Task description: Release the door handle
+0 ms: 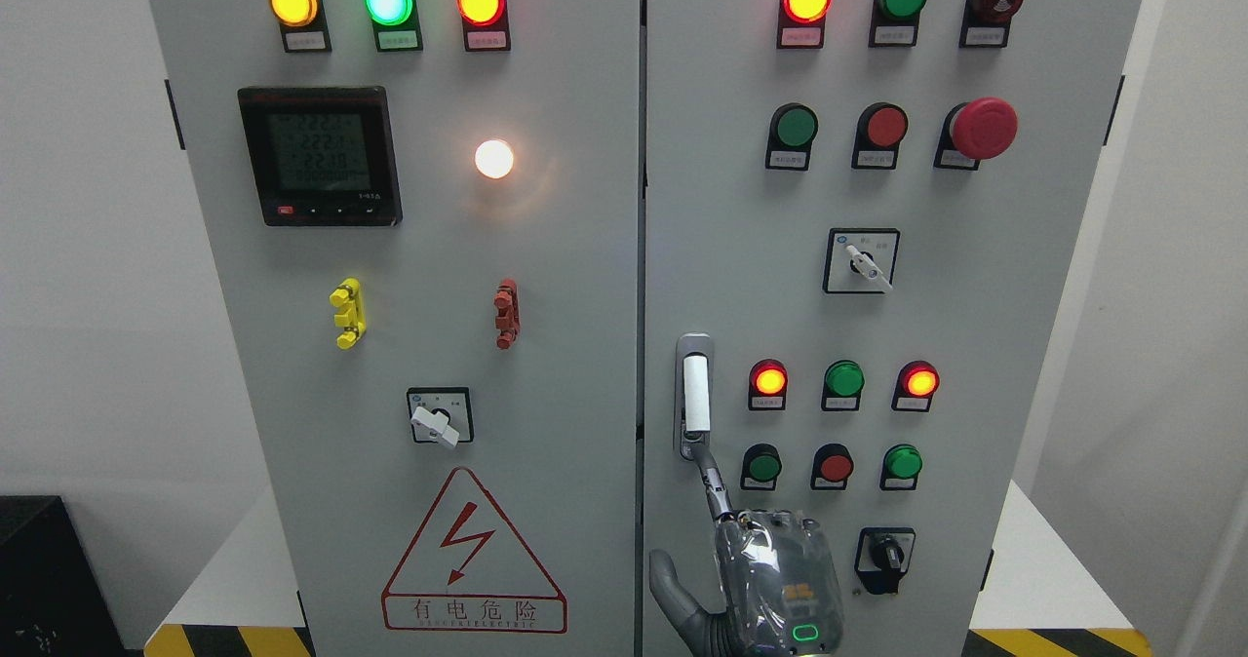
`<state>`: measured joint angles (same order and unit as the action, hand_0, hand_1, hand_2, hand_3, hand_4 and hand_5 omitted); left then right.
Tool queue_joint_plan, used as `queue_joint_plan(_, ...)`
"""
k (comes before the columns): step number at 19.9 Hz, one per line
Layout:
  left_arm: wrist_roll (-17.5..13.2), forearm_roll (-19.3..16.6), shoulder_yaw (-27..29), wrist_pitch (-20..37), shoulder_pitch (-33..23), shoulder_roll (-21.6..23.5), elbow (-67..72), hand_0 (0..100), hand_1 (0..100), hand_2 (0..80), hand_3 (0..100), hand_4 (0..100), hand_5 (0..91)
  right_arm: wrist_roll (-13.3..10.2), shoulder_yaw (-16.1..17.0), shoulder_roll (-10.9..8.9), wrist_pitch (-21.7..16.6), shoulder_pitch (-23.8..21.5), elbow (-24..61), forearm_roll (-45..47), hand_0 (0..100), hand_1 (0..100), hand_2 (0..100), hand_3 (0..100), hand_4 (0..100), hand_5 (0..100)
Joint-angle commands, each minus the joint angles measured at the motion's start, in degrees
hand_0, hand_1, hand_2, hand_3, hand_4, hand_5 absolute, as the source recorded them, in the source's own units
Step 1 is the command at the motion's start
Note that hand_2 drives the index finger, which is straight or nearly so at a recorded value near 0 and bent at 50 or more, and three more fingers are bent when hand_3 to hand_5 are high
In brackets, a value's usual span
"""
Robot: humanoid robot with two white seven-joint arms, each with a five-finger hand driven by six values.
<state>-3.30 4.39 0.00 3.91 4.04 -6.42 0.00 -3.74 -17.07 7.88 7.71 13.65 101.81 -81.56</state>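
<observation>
Just below the door handle (pixel 694 396), one robot hand (pixel 756 579): grey metallic jointed fingers, back wrapped in clear glossy plastic, orange marking under it, green-lit oval ring near the wrist. Dark grey thumb.

The robot's right hand (pixel 775 579) sits low on the right grey steel door (pixel 1014 345), one outstretched finger (pixel 717 486) touching the foot of the white bar door handle (pixel 695 394) straight above it. Just right of the hand is a black rotary switch (pixel 885 560). Above and to the right are two rows of round push buttons (pixel 843 380). Left of the hand, across the door seam, is a red triangular warning sticker (pixel 473 560).
</observation>
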Motion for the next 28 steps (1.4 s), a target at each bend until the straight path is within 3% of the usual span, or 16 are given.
queue_joint_plan(1,-0.1,0.0,-1.1,0.0,0.0,0.0,-1.0,0,0,2.6,8,1,0.0,0.0,0.1,0.03,-0.1,-0.5,1.6,0.0,41,29,0,100,98,99)
queue_joint_plan(8,0.0,0.0,-1.1,0.0,0.0,0.0,-1.0,0,0,2.5,9,1,0.0,-0.2,0.3,0.03,-0.4,-0.6,2.3,0.6,46,27,38,100,98,99)
queue_joint_plan(15,-0.1,0.0,-1.1,0.0,0.0,0.0,-1.0,0,0,2.6,9,1,0.0,0.0,0.5,0.03,-0.5,-0.5,3.4,0.6,46,24,53,100,98,99)
queue_joint_plan(23,0.0,0.0,-1.1,0.0,0.0,0.0,-1.0,0,0,2.5,8,1,0.0,0.0,0.8,0.03,-0.5,0.8,3.7,0.8,27,29,72,100,98,97)
queue_joint_plan(28,0.0,0.0,-1.1,0.0,0.0,0.0,-1.0,0,0,2.5,8,1,0.0,0.0,1.7,0.12,-0.4,2.5,3.3,1.0,12,31,78,100,100,97)
